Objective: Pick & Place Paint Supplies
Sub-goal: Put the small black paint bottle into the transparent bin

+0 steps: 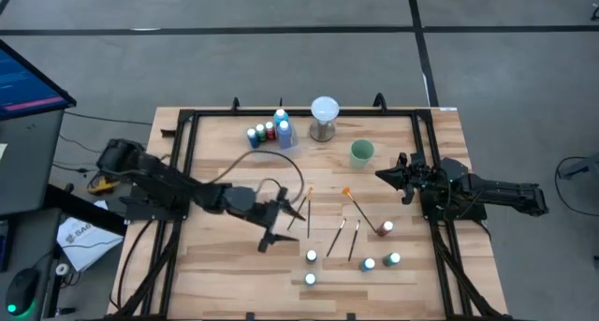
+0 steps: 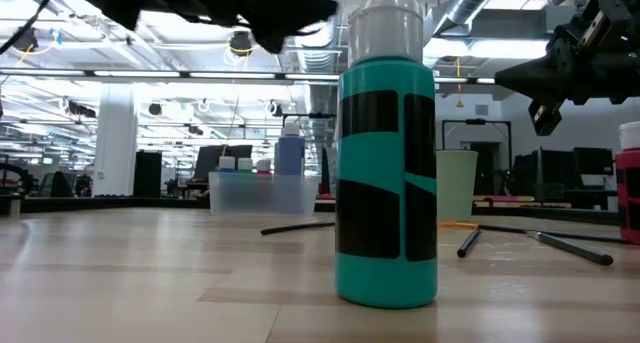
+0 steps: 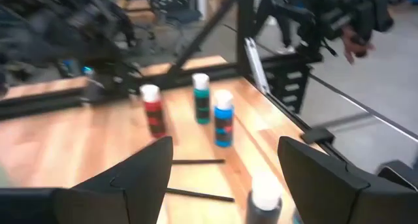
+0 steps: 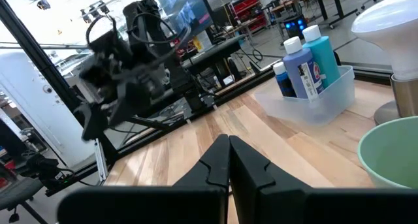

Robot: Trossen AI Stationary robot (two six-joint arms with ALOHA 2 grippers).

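Loose paint bottles stand upright on the near right of the table: a red one (image 1: 386,228), a blue one (image 1: 369,264), a green one (image 1: 394,259) and two more (image 1: 312,256) (image 1: 310,280). Thin brushes (image 1: 335,237) lie flat between them. More bottles (image 1: 267,132) stand in a clear bin at the far edge. My left gripper (image 1: 284,226) hovers open over the table's middle, left of the brushes. Its wrist view shows the open fingers (image 3: 150,178) with a white-capped bottle (image 3: 264,198) between them, farther off. My right gripper (image 1: 388,176) waits shut at the right.
A white globe on a metal base (image 1: 324,115) and a green cup (image 1: 362,153) stand at the far middle. A black frame (image 1: 187,171) runs along the table's left, far and right sides. A teal bottle (image 2: 387,153) stands close before the low camera.
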